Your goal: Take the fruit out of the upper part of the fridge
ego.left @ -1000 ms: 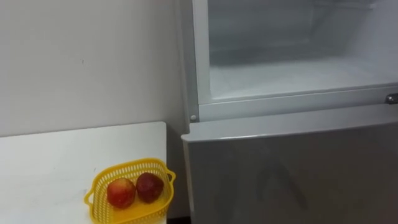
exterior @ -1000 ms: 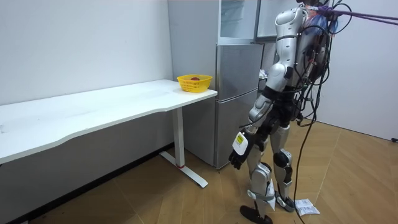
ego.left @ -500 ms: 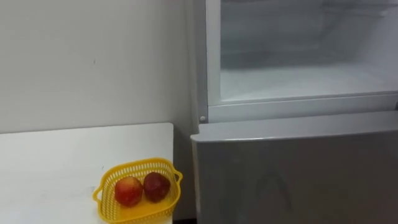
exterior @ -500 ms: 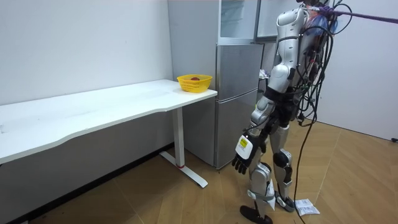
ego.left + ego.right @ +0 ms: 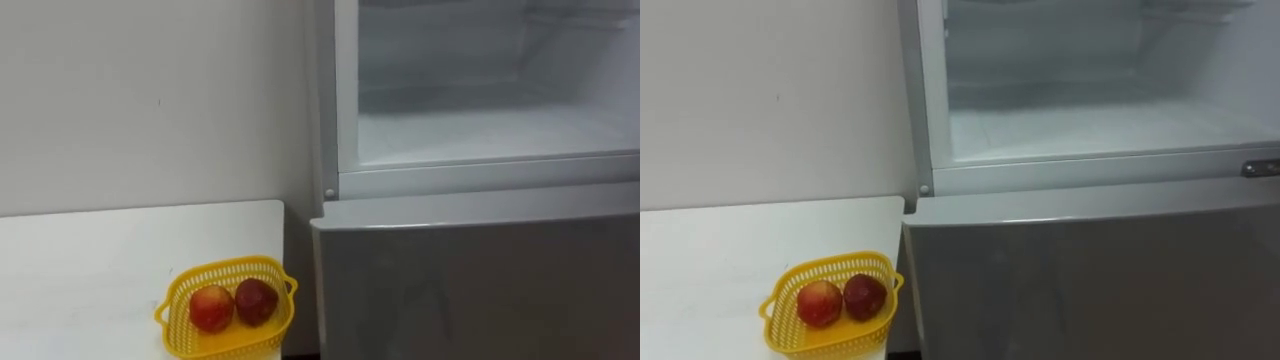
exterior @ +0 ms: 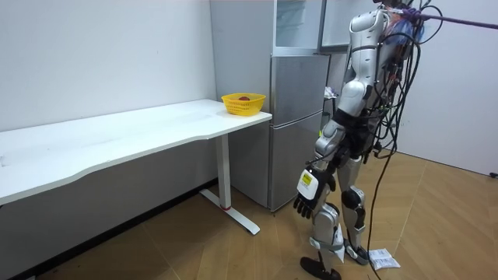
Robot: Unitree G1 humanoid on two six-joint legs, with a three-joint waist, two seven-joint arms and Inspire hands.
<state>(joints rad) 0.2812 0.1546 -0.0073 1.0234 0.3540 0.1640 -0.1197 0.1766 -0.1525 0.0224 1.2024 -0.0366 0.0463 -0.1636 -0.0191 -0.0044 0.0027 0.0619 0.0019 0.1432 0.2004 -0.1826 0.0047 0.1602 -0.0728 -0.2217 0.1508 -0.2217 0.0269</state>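
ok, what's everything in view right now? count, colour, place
fridge: 1, grey, beside the table's end, robot standing in front
upper compartment: 1, white inside, open
lower door: 1, grey, shut
table: 1, white, against the wall
basket: 1, yellow, on the table's corner nearest the fridge
apples: 2, red, side by side in the basket
left hand: 1, dark, hanging low by the robot's side in the room view, fingers relaxed, holding nothing
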